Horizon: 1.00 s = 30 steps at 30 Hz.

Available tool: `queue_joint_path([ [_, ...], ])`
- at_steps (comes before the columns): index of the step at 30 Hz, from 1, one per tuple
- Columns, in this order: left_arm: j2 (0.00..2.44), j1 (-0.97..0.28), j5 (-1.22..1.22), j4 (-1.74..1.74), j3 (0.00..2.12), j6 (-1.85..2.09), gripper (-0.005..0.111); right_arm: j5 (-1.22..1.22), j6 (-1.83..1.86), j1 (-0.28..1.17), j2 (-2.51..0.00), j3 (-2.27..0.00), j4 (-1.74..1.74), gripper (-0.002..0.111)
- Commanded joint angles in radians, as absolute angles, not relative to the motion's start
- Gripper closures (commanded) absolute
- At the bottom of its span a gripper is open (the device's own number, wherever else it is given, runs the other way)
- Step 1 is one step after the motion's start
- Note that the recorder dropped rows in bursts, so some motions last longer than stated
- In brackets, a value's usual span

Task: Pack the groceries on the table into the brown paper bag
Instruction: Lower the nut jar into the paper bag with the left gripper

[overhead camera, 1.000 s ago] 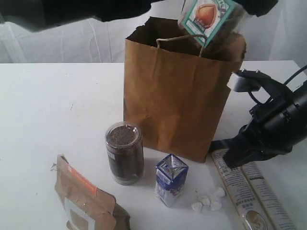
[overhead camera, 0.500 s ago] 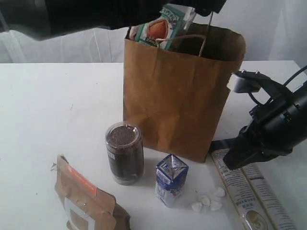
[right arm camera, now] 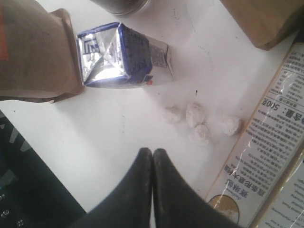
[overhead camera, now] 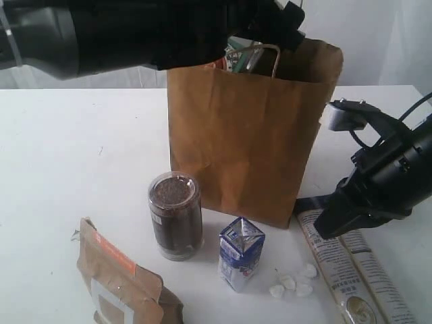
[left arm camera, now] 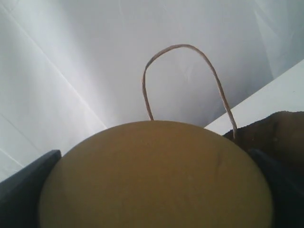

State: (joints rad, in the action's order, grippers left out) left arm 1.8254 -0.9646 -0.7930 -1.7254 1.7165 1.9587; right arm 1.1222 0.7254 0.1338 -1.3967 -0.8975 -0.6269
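Black arms [overhead camera: 385,182]; right pincer [right arm camera: 152,153] with 2 tapered black fingers [right arm camera: 168,190].

The bag [overhead camera: 250,148] is creased, matt brown paper with a twisted cord handle [left arm camera: 182,46]. The tan lid [left arm camera: 156,175] looks smooth and matt, the dark-filled jar [overhead camera: 175,216] clear and glossy, the carton [overhead camera: 241,253] shiny, the long packet [overhead camera: 351,270] glossy film.

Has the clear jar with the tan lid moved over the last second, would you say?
Yes: the clear jar with tan lid dropped from above the brown paper bag to mostly inside it.
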Motion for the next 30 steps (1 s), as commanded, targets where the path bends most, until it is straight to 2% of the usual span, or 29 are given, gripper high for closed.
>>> queue_joint_path([
  [1, 1.805, -0.969, -0.798, -1.744, 1.721, 2.086, 0.063, 1.128, 0.739, 0.130, -1.398, -0.895, -0.634, 0.108],
  [4, 1.805, -0.969, -0.818, -1.744, 1.721, 2.052, 0.040, 1.128, 0.739, 0.130, -1.398, -0.895, -0.634, 0.108],
  [7, 1.805, -0.969, -0.875, -1.744, 1.721, 2.029, 0.029, 1.128, 0.739, 0.130, -1.398, -0.895, -0.634, 0.108],
  [13, 1.805, -0.969, -0.949, -1.744, 1.721, 2.010, 0.027, 1.128, 0.739, 0.130, -1.398, -0.895, -0.634, 0.108],
  [24, 1.805, -0.969, -0.945, -1.744, 1.721, 2.010, 0.027, 1.146, 0.739, 0.130, -1.398, -0.895, -0.634, 0.108],
  [27, 1.805, -0.969, -0.935, -1.744, 1.721, 2.010, 0.018, 1.146, 0.739, 0.130, -1.398, -0.895, -0.634, 0.108],
  [30, 1.805, -0.969, -0.914, -1.744, 1.721, 2.010, 0.002, 1.146, 0.739, 0.130, -1.398, -0.895, -0.634, 0.108],
])
